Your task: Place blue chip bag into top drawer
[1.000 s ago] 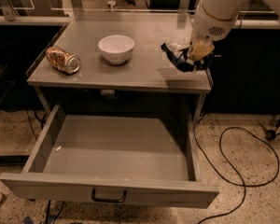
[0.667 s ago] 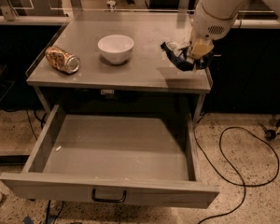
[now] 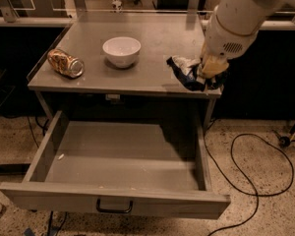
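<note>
Item, upper left of frame: orange patterned can [image 3: 65, 63], lying on its side on the grey table [image 3: 162, 36]. Item, upper centre: white bowl [image 3: 121, 50], upright, well apart from the can. Item, lower half of frame: top drawer [image 3: 123, 151], pulled fully open, interior bare apart from a few specks; black handle [image 3: 114, 206] at the front panel's centre. Item, right of centre: blue chip bag [image 3: 187, 72], crumpled, held above the table's front right corner directly above the drawer's right side. Item, upper right: gripper [image 3: 211, 72], clamped on the bag and holding it above the table. Change over the last second: bag and gripper have moved a little together towards the table's front edge. Judgement: the grasp and lift look finished, and moving over and lowering into the drawer remain.
</note>
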Robot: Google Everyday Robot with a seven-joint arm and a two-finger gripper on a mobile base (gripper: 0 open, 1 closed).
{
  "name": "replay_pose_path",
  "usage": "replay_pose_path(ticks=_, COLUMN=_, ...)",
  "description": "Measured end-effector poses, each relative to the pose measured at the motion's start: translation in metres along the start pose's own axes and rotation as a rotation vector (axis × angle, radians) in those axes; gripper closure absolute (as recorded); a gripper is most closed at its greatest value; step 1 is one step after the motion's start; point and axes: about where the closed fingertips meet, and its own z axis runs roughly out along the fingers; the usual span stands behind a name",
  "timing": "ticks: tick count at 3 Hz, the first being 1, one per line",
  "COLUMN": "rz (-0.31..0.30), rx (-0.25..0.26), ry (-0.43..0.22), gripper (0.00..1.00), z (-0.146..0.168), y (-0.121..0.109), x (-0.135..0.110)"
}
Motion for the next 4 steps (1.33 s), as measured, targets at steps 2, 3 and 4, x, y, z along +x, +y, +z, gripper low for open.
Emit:
replay_pose_path(ticks=2, rz=0.022, rx=-0.134, ry=-0.042, gripper=1.00, z=0.018, y=0.070, x=-0.017)
replay_pose_path(ticks=3, rz=0.028, rx=-0.144, ry=-0.035, gripper=1.00, z=0.027, y=0.071, x=-0.017)
replay_pose_path(ticks=4, rz=0.055, rx=-0.191, ry=-0.046, gripper=1.00, z=0.060, y=0.091, x=-0.027)
